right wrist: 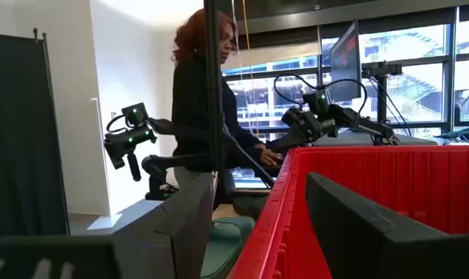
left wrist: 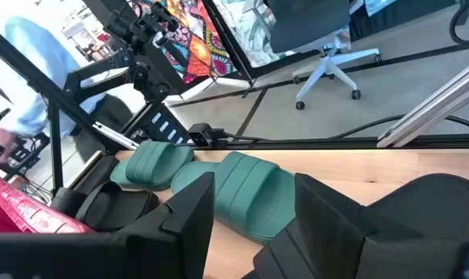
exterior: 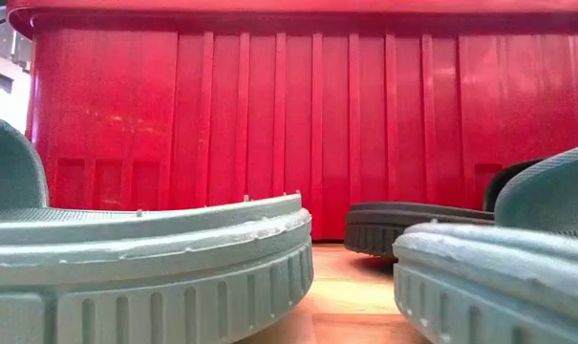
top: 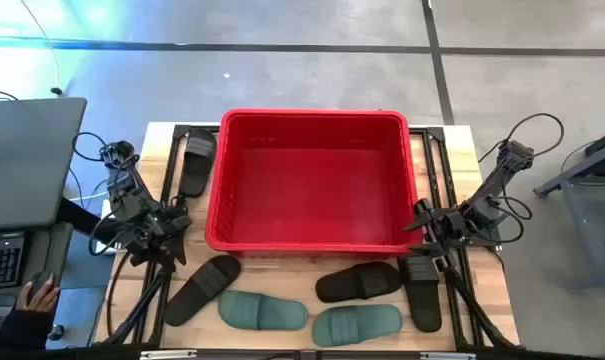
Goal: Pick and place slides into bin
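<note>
The red bin (top: 312, 180) stands mid-table and shows empty from above. Six slides lie on the table. One black slide (top: 195, 160) lies by the bin's left wall. Along the near edge lie a black slide (top: 202, 288), two green slides (top: 262, 311) (top: 357, 322) and two black slides (top: 359, 282) (top: 424, 292). My left gripper (top: 174, 224) is open off the bin's near left corner, above the table, and looks over the green slides (left wrist: 250, 194). My right gripper (top: 424, 232) is open at the bin's near right corner, beside the red wall (right wrist: 374, 186).
The low view is filled by the two green slides (exterior: 145, 268) (exterior: 499, 277), a black slide (exterior: 413, 225) and the bin's ribbed wall (exterior: 298, 124). A person (right wrist: 199, 101) stands beyond the table's left side. A hand (top: 37, 298) rests by a keyboard at the left.
</note>
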